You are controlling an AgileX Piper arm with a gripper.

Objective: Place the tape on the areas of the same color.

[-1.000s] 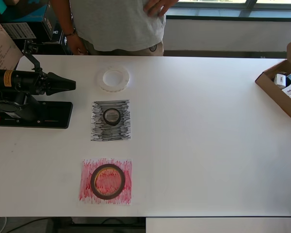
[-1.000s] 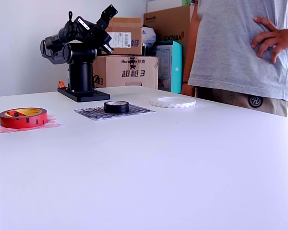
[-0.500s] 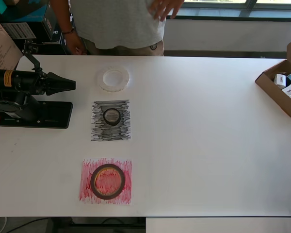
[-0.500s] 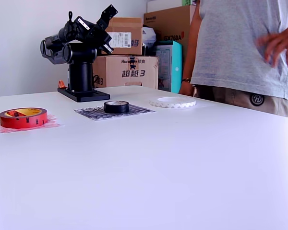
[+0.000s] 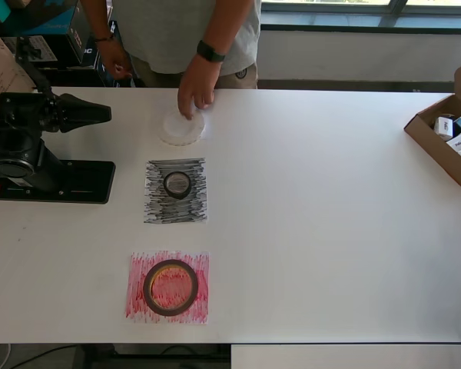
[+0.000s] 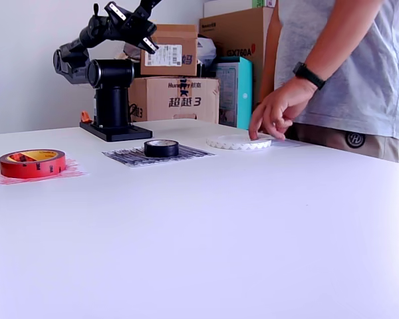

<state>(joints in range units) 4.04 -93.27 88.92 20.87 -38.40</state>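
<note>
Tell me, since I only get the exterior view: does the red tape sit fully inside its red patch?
Observer: Yes. From overhead, the red tape lies wholly within the red patch, with scribble showing on every side.
Operator: And the black one?
Observer: The black tape is inside the black patch, nearer its top edge in the overhead view.
Operator: Anything I can't see at all?
Observer: An open cardboard box holding small packets, at the overhead view's right edge.

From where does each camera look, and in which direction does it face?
Overhead view: above the table, looking straight down; the arm with its tool shows at the view's left.
Exterior view: low beside the table, facing across it toward the arm base and stacked boxes.
Both show the black tape, red tape, white tape and the person's hand on it.
</note>
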